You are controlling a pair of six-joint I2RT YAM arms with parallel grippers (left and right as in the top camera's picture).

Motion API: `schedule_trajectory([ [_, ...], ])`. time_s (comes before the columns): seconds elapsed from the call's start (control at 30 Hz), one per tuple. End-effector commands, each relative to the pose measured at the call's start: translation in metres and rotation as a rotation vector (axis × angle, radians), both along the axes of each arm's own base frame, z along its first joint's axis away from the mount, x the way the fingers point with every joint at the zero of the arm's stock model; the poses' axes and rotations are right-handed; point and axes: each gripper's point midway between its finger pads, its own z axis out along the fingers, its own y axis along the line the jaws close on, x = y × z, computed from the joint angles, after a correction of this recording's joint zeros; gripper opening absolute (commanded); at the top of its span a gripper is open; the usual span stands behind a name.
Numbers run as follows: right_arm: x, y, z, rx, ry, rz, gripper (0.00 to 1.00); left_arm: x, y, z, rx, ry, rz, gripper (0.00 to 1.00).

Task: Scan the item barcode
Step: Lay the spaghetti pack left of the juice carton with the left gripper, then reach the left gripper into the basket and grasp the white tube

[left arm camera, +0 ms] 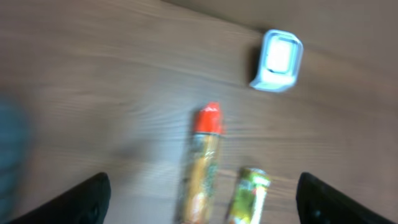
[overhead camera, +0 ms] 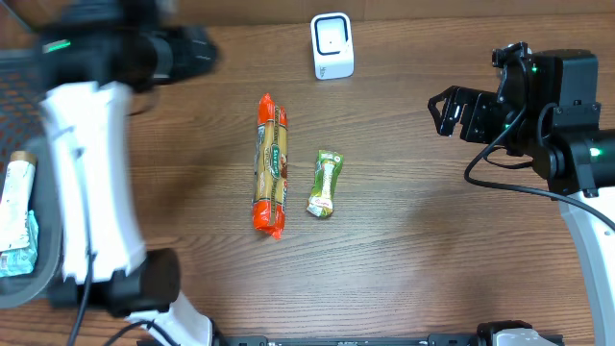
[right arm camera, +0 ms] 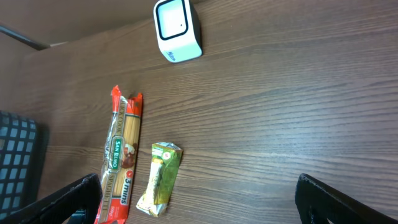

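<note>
Brown wood-grain table (overhead camera: 413, 250), boards running left to right, is filling most of the overhead view; a brown wall is showing along the far edge.

White barcode scanner (overhead camera: 332, 45) is standing near the far edge, about mid-width, its window facing up.

San Remo spaghetti pack (overhead camera: 271, 165), red at both ends, is lying flat at the table's centre, its long axis running from far edge to near edge. Green snack packet (overhead camera: 326, 183) is lying just beside it on the right, parallel, shorter, not touching it.

Dark mesh basket (overhead camera: 12, 106) is sitting at the left edge, holding a white tube (overhead camera: 13, 197) and something teal below it.

Left gripper (left arm camera: 202, 198) is hanging over the table's far left with its fingers spread wide, nothing between them; its wrist view is blurring, with the spaghetti pack and the scanner below.

Right gripper (overhead camera: 440, 112) is hovering by the right edge, fingers spread wide and empty, pointing towards the centre.
</note>
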Motion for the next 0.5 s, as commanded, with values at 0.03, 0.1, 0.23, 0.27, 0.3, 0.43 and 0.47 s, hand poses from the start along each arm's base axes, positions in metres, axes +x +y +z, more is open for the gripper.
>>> schedule_trajectory([
  [0.03, 0.001, 0.002, 0.011, 0.004, -0.026, 0.005, 1.00, -0.064, 0.108, 0.041, 0.080, -0.038, 0.302, 0.86],
  [0.1, 0.000, 0.002, 0.011, 0.004, -0.024, 0.005, 1.00, -0.098, 0.161, 0.032, 0.064, 0.024, 0.474, 0.86],
  [0.23, 0.000, 0.002, 0.011, 0.003, -0.024, 0.005, 1.00, -0.132, 0.218, 0.012, 0.034, 0.089, 0.654, 0.85],
  [0.27, 0.000, 0.002, 0.011, 0.003, -0.024, 0.005, 1.00, -0.140, 0.231, 0.004, 0.023, 0.107, 0.694, 0.85],
  [0.3, 0.000, 0.002, 0.011, 0.003, -0.023, 0.005, 1.00, -0.143, 0.237, -0.002, 0.016, 0.120, 0.712, 0.84],
  [0.43, 0.001, 0.002, 0.010, 0.003, -0.021, 0.005, 1.00, -0.152, 0.252, -0.045, 0.009, 0.239, 0.722, 0.76],
  [0.47, 0.001, 0.002, 0.010, 0.003, -0.020, 0.005, 1.00, -0.152, 0.254, -0.056, 0.011, 0.269, 0.723, 0.76],
])
